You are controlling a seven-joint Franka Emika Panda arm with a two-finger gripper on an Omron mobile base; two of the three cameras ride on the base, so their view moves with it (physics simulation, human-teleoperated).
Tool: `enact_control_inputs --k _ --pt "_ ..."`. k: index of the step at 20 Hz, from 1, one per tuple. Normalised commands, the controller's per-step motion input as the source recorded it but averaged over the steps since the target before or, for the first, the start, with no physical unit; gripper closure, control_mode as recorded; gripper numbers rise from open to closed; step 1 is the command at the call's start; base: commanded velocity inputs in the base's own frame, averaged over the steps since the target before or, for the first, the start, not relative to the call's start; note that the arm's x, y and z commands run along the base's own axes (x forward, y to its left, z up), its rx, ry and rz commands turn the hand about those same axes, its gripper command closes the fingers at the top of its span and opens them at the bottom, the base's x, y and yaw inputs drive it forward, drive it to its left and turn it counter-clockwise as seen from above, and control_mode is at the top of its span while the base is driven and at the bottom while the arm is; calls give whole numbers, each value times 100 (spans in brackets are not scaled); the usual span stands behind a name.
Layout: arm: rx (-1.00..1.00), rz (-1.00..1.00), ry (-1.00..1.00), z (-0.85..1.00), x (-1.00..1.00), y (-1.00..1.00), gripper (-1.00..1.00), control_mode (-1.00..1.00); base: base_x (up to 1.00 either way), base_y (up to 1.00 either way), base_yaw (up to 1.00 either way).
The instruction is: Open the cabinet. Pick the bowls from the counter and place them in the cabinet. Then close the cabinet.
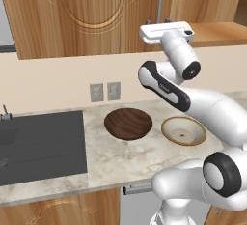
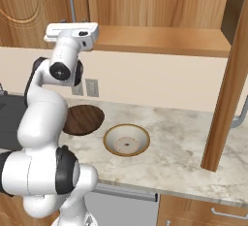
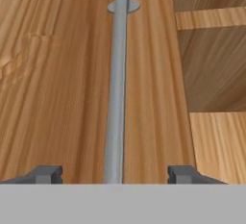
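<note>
- Step in hand, as I judge it: opening the cabinet (image 1: 91, 11). The right door (image 2: 231, 89) already stands swung out, edge-on in the right base view, and the shelf (image 2: 160, 38) behind it is bare. The left door is shut and the arm is up at its handle.
- The pincer (image 3: 114, 174) is raised to the lower edge of the left door. In the hand view its two dark tips stand well apart, one to each side of the grey bar handle (image 3: 116, 88), and neither tip touches the bar. It has hold of nothing.
- Next move, as I read it: shut the tips on the bar, which already runs between them, then pull the door outward along its hinge arc. The pull must follow that arc, or the bar could slip out of the tips.
- The cabinet is warm-brown grained wood, mounted on the wall above the surface (image 1: 120, 161). The left door carries a carved curved panel, and its long grey bar ends in a round mount near the top of the hand view.
- The dark wooden bowl (image 1: 128, 123) sits on the pale marbled surface, just right of the dark sink (image 1: 41, 144).
- The tan bowl (image 2: 127, 140), with a pale speckled inside, lies just beside it, with a narrow strip of stone between them. Both are upright and untouched.
- Judged from this, both bowls wait to be moved, and closing comes last.
</note>
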Motion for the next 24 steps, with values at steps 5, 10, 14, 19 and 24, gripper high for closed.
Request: enact_control_inputs --k 5,10,14,19,24 --pt "0 0 0 0 65 3 100 -100 0 0 0" --pt "0 -2 -2 0 36 15 100 -100 0 0 0" --pt "-6 -1 -11 0 30 18 100 -100 0 0 0" --pt "-17 4 -4 8 10 62 100 -100 0 0 0" --pt "-9 13 0 -8 24 92 100 -100 0 0 0"
